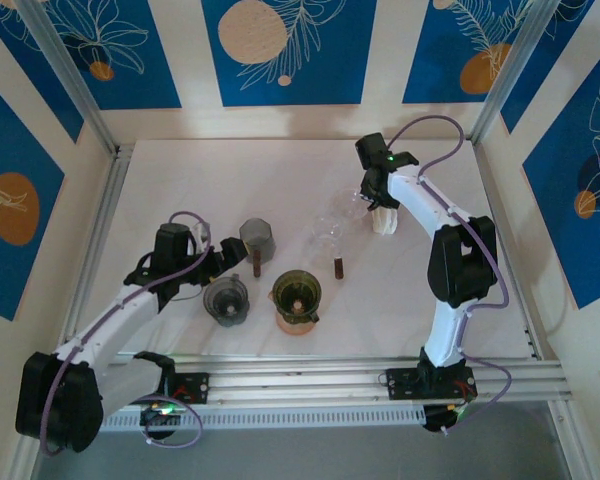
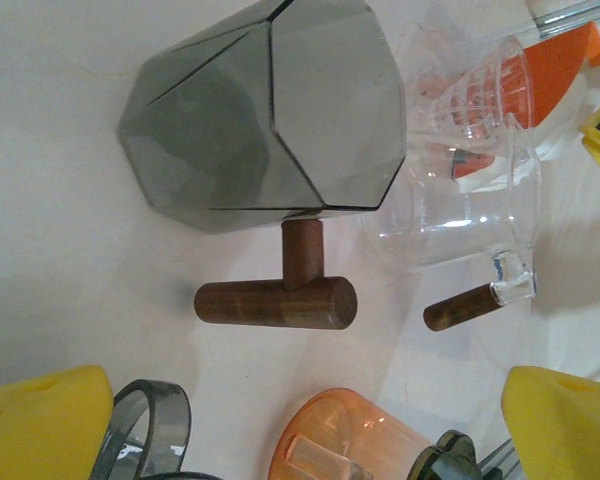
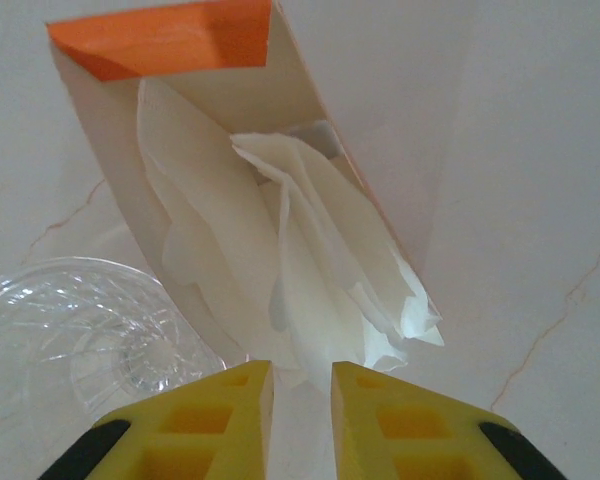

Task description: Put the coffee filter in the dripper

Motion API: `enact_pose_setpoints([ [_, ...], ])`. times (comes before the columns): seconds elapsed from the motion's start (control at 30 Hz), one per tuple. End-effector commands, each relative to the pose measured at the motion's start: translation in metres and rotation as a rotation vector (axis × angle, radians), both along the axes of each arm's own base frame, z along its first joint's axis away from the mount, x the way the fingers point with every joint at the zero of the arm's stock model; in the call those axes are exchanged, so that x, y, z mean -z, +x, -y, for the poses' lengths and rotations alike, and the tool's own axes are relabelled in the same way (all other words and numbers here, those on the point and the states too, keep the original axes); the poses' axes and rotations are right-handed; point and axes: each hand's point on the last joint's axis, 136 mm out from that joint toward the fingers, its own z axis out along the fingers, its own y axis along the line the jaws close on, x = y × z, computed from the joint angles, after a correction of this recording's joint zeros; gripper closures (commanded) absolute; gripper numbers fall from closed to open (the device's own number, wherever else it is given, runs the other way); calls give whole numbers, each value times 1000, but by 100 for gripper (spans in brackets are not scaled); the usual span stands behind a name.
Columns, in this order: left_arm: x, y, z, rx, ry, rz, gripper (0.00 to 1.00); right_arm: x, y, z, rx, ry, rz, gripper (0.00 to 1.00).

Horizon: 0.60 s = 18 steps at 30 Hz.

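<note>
White paper met us first in the right wrist view: a bunch of coffee filters fanned out of the open end of a pale carton with an orange flap, which lay on the white table. The right gripper sat just at the loose lower edge of that bunch. Its yellow fingers stood close together with only a thin slit between them, and the paper's edge came down right to the fingertips. Whether a sheet was pinched there we could not tell. Just to the left of the filters stood a ribbed clear glass dripper, bare inside, beside the carton rather than under it.

From above, we found the right arm reaching to the far right part of the table, the carton just below its gripper.

The left gripper hovered nearer the middle-left of the table, its jaws wide apart and holding nothing. Its wrist camera looked down on a smoky grey faceted jug with a T-shaped wooden handle. To the right of that stood a clear glass vessel with a short wooden stub handle, apart from the grey one. At the bottom edge of that view we saw the rim of a translucent orange dripper and a grey ring handle — both close under the open fingers
</note>
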Motion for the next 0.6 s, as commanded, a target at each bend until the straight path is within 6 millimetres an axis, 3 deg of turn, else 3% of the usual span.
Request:
enact_pose_setpoints([
  [0.0,-14,-2,4,30,-6,49,0,-10,6,5,41,-9,34,77],
  [0.57,-22,-2,2,26,4,67,0,10,13,10,65,-27,-20,78],
])
